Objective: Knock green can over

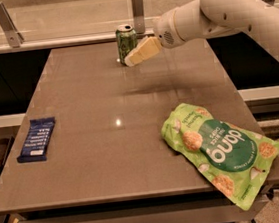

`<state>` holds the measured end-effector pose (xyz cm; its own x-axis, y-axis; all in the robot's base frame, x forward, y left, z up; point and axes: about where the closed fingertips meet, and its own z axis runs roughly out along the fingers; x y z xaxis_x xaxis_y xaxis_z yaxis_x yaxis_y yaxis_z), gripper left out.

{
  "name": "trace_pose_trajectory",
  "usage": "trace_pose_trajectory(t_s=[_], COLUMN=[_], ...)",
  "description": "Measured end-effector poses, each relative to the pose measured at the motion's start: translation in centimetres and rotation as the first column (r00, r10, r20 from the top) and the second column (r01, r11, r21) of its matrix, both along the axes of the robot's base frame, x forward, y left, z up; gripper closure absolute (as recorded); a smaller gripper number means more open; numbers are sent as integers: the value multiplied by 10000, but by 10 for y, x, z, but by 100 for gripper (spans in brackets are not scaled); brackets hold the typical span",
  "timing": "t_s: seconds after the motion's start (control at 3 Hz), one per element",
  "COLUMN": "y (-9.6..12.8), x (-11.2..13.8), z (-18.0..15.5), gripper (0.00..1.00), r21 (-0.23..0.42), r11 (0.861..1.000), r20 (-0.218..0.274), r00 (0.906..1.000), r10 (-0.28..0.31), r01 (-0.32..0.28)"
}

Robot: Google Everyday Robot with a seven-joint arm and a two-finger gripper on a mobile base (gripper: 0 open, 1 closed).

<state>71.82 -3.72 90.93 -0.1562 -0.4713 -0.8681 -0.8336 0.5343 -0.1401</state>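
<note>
The green can (126, 41) stands upright near the far edge of the brown table (109, 152), a little left of centre. My gripper (134, 57) comes in from the right on the white arm (228, 3). Its pale fingers overlap the can's lower right side in the view; I cannot tell whether they touch it.
A green "dang" snack bag (219, 149) lies at the table's front right, overhanging the corner. A dark blue bar wrapper (37, 140) lies near the left edge. A rail with metal posts (138, 8) runs behind the table's far edge.
</note>
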Motion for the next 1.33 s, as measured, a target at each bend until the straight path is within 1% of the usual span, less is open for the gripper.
trace_pose_trajectory(t_s=[0.67, 1.33], y=[8, 23], x=[11, 25], z=[-13, -21], gripper=[0, 0], r21=[913, 1456], r11=[9958, 9887], r20=[149, 284], r00=[9999, 9991], r10=[53, 320], r01=[-66, -358])
